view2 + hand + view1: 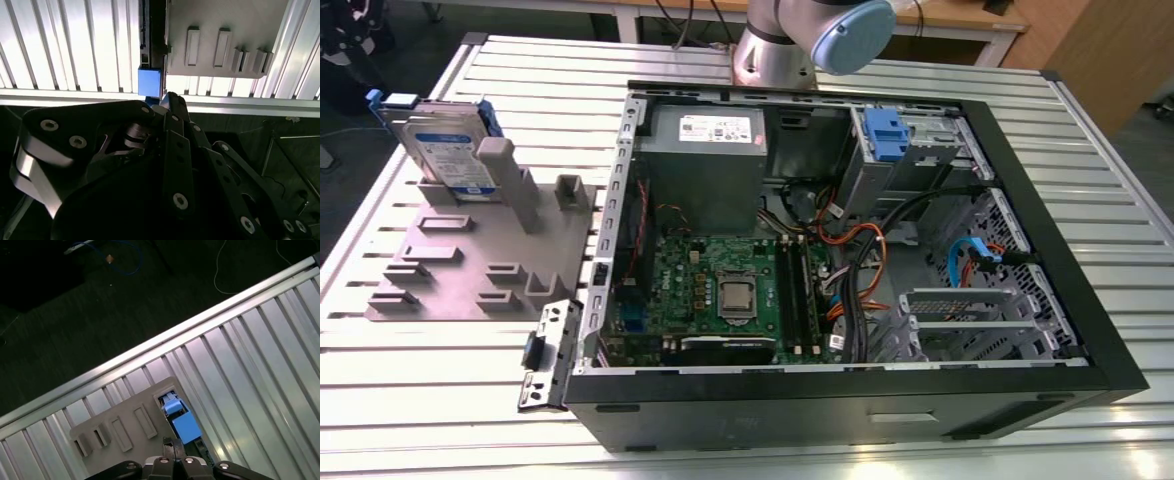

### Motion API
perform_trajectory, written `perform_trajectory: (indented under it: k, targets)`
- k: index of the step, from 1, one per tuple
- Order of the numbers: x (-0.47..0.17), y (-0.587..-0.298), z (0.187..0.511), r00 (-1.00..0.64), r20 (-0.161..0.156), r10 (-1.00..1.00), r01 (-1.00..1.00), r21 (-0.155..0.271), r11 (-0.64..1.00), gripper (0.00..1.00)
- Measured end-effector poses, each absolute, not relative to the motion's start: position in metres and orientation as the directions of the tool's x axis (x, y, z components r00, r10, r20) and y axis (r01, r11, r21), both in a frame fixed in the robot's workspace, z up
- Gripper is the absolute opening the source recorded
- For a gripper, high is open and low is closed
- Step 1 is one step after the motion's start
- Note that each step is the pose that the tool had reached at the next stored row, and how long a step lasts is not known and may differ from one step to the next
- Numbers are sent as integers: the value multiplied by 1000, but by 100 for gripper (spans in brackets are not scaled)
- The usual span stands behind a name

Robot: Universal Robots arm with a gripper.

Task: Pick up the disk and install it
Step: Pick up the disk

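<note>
Currently the disk (447, 150) stands on edge in the grey holder (467, 265) on the bench (427, 400), to the exterior view's left of the open computer case (854, 250). In both wrist views the end effector (172, 445) hangs over the disk's blue end (183, 426), apart from it. Its fingers (175, 107) seem drawn narrow, gripping nothing, though the angle is poor.

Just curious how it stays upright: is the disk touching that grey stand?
Touching. In the exterior view the disk stands on edge in the grey stand, against its upright post.
</note>
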State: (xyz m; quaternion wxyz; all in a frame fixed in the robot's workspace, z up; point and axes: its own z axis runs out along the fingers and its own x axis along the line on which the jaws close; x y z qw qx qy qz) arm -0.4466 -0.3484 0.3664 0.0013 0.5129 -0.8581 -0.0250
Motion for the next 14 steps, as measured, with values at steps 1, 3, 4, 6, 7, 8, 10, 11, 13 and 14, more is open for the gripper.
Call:
perform_trajectory:
  k: [1,3,4,6,7,8,10,11,13,14]
  targets:
    - [-447,-348,366,-468,-23,-883,-883,44,467,11]
    - [-447,-348,366,-453,-24,-891,-891,44,452,11]
    - [-447,-348,366,-442,-23,-897,-897,44,441,11]
    - [-447,-348,366,-414,-24,-910,-910,44,413,11]
    - [-447,-348,366,-399,-24,-917,-917,44,397,11]
    - [-447,-348,366,-382,-24,-924,-923,44,381,11]
    - [-447,-348,366,-349,-23,-937,-937,44,348,11]
    - [-447,-348,366,-332,-24,-943,-943,44,330,11]
    - [-447,-348,366,-303,-24,-953,-952,44,301,11]
    - [-447,-348,366,-288,-23,-957,-957,44,287,11]
